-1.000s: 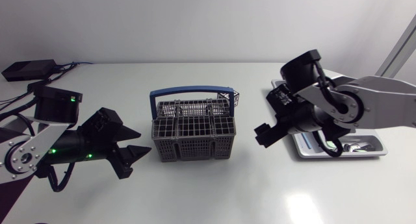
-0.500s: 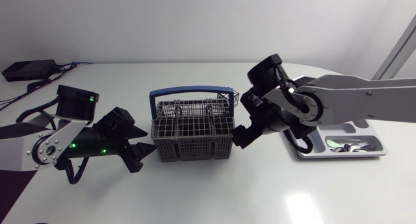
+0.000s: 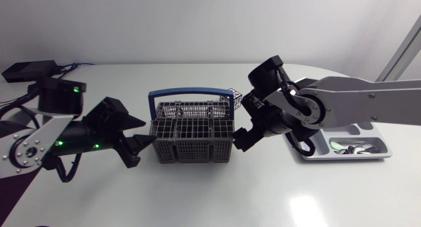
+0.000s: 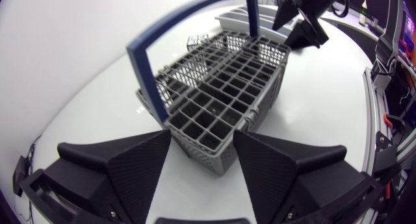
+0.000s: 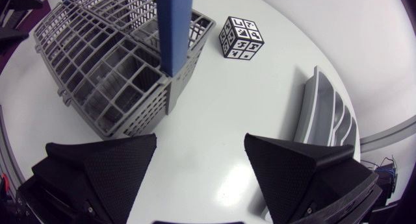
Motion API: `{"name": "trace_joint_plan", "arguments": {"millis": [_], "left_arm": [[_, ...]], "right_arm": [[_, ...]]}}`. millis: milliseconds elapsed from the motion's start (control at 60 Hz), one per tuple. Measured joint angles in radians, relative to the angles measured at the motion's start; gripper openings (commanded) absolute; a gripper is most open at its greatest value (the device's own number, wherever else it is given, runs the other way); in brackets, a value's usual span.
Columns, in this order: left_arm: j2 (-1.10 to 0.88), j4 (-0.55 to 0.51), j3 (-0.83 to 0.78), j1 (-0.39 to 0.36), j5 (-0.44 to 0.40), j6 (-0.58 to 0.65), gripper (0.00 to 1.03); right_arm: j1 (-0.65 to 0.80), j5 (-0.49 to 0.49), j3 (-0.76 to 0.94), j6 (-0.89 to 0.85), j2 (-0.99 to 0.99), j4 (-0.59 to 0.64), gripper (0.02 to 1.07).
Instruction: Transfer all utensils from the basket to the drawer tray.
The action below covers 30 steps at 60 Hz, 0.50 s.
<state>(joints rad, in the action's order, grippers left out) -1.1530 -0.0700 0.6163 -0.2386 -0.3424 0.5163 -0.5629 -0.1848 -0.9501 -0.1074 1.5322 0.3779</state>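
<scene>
Flanking the basket [image 3: 194,131] at its two short ends, jaws wide and empty: the left gripper [image 4: 201,143] has the basket's near corner just ahead between its fingers [image 4: 140,165], the right gripper [image 5: 200,143] stands beside the far end, nearer the drawer tray [image 3: 375,156] where the utensils [image 3: 352,148] lie

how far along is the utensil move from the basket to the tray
Done: silver utensils already lie in the drawer tray, and every basket cell that shows in the wrist views looks empty. In hand: nothing. The left claw and right claw are both open, one at each end of the basket. Left: apparently no utensils, though a few cells are hidden from view.
</scene>
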Motion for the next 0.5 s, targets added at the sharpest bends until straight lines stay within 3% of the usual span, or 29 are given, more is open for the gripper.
{"name": "trace_joint_plan", "arguments": {"millis": [217, 500], "left_arm": [[-0.029, 0.020, 0.012, 0.120, 0.001, 0.000, 0.67], [-0.241, 0.093, 0.072, 0.079, 0.039, 0.000, 0.67]], "right_arm": [[0.029, -0.002, -0.007, 0.000, 0.002, 0.000, 0.99], [0.027, -0.002, -0.028, 0.000, 0.025, 0.000, 0.99]]}}
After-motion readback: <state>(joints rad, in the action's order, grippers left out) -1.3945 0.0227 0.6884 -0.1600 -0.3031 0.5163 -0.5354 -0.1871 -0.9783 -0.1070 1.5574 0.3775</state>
